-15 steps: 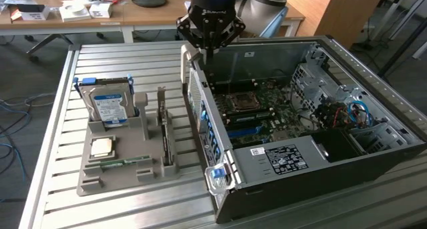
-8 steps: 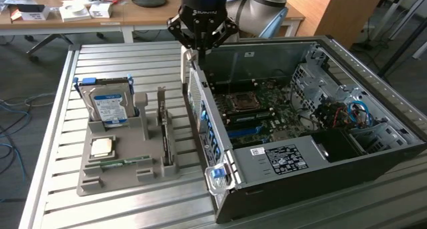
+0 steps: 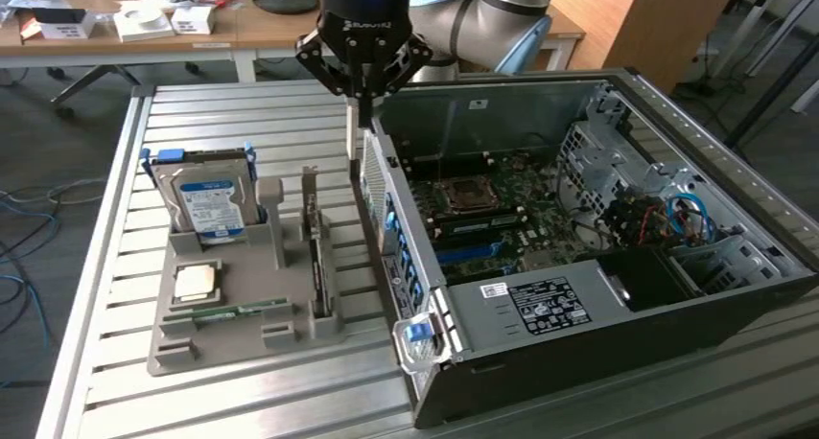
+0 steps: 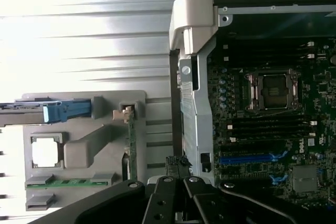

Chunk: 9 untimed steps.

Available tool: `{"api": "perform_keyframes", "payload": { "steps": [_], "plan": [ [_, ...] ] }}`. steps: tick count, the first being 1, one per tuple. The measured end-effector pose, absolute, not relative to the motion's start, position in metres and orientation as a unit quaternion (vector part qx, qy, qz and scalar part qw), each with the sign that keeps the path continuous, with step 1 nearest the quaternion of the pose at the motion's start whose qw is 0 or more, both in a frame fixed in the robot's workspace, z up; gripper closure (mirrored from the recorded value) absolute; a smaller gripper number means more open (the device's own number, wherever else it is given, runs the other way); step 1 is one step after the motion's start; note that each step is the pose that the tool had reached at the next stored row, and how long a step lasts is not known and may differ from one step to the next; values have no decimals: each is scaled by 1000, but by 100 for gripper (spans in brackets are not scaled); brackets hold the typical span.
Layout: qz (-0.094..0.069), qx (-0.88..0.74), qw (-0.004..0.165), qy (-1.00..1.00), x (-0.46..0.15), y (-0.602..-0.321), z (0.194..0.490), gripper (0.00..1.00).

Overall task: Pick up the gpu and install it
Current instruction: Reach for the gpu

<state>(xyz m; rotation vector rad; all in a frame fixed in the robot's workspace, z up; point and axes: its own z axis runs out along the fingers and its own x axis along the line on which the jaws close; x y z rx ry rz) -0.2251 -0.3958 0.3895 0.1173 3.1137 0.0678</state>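
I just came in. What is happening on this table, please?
A robot arm is set to fit a gpu into an open computer case. The gpu stands on edge in the grey holder beside the case and is not yet picked up. The gripper hangs above the case's edge nearest the holder, its fingers closed and holding nothing.
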Motion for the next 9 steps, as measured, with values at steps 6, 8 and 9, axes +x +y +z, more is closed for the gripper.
{"api": "perform_keyframes", "payload": {
  "steps": [6,8,9],
  "plan": [
    [22,38,13,999,-240,-395,389,89],
    [22,38,13,999,-244,-395,389,89],
    [22,38,13,999,-247,-395,388,89]
  ]
}}
